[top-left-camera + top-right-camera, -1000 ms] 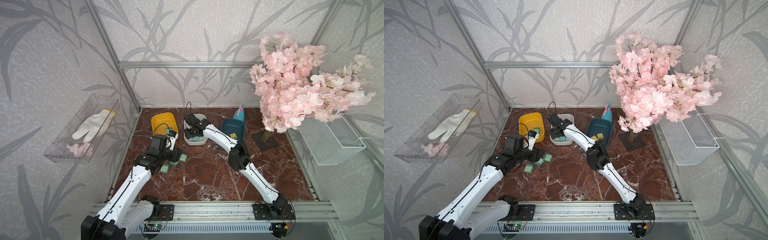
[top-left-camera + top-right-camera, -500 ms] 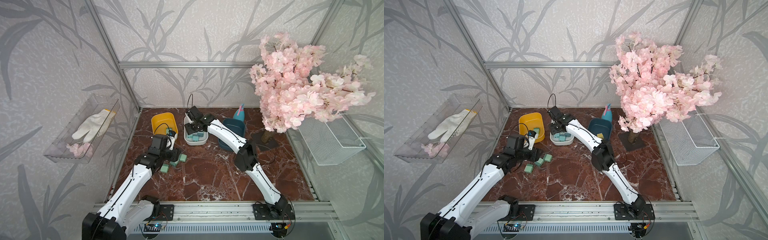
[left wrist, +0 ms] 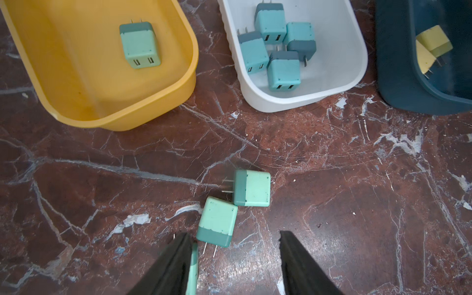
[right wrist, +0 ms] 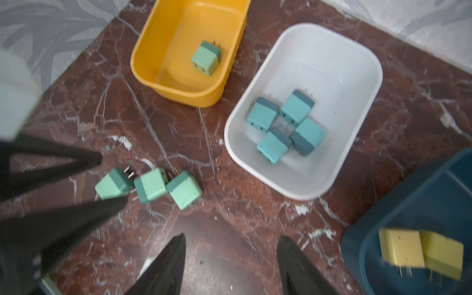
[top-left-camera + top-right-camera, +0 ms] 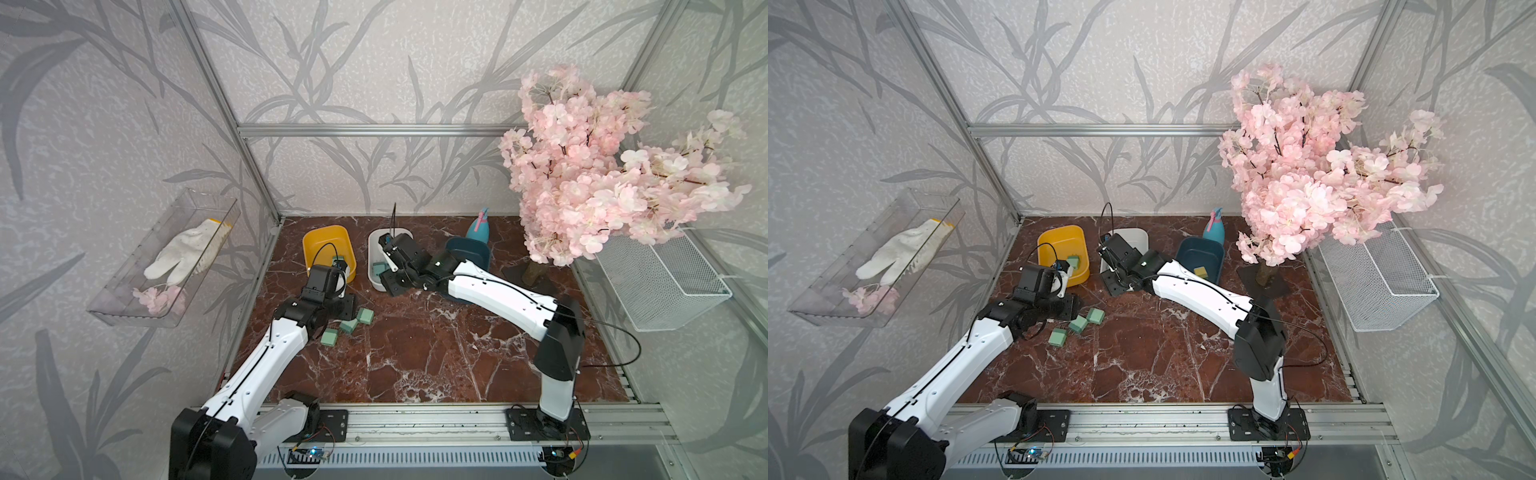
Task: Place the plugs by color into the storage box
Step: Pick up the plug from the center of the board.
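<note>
While the left gripper is hanging over the marble tabletop with its jaws apart and nothing clamped, the nearest sage green plug is lying on the table below, partly hidden behind one finger. A good pick is calling for a sideways shift and a descent until the cube is sitting midway. The jaws should then be closing on the flat plastic faces, not the prongs, and lifting straight up before heading for the yellow bin, where one green plug is already lying. A second green plug is sitting just ahead with its prongs pointing towards the nearest one, and a third green plug is touching its corner, so a careless closing is likely to be dragging both. The right gripper is hovering spread and empty near the white bin, which is holding four light blue plugs, close to the left arm's likely route. Two yellow plugs are resting in the dark blue bin, and the blossom tree and spray bottle are standing well clear.
</note>
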`<state>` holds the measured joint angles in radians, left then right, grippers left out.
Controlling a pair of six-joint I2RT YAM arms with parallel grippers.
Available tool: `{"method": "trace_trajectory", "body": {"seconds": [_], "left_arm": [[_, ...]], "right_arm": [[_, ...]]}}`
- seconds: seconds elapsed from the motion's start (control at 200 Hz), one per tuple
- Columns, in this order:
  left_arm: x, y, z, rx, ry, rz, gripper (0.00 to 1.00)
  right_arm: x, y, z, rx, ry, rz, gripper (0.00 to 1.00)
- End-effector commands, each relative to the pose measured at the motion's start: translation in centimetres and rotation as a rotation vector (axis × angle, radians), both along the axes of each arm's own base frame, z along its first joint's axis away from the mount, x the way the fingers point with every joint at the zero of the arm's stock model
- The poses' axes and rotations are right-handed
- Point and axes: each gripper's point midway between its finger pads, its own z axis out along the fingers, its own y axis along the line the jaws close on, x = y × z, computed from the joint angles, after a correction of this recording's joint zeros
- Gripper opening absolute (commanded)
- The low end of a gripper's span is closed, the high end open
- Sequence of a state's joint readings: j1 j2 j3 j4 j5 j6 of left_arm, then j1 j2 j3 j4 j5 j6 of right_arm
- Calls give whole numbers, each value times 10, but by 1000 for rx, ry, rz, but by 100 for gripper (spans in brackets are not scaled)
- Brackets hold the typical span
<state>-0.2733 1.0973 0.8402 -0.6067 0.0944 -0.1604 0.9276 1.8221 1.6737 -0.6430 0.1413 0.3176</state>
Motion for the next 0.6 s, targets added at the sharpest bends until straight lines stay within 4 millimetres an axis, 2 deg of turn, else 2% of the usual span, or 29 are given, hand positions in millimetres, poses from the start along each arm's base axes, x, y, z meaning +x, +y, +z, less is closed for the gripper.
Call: {"method": "trace_trajectory", "body": {"seconds": [0.0, 0.16, 0.305, 0.44, 0.595], "left_arm": [[-2, 2, 4, 29, 44, 65, 58], [0, -5, -2, 59, 82, 107, 60], [-1, -14, -15, 75, 127, 150, 61], [0, -22, -39, 73, 177, 168, 63], [3, -25, -59, 124, 234, 155, 64]], "right_arm": [[5, -28, 37, 113, -104, -105, 62], [-14, -67, 40, 128, -133, -166, 62], [-23, -91, 28, 139, -143, -207, 63], [-25, -105, 14, 144, -123, -244, 63], [-25, -108, 8, 132, -113, -249, 63]]}}
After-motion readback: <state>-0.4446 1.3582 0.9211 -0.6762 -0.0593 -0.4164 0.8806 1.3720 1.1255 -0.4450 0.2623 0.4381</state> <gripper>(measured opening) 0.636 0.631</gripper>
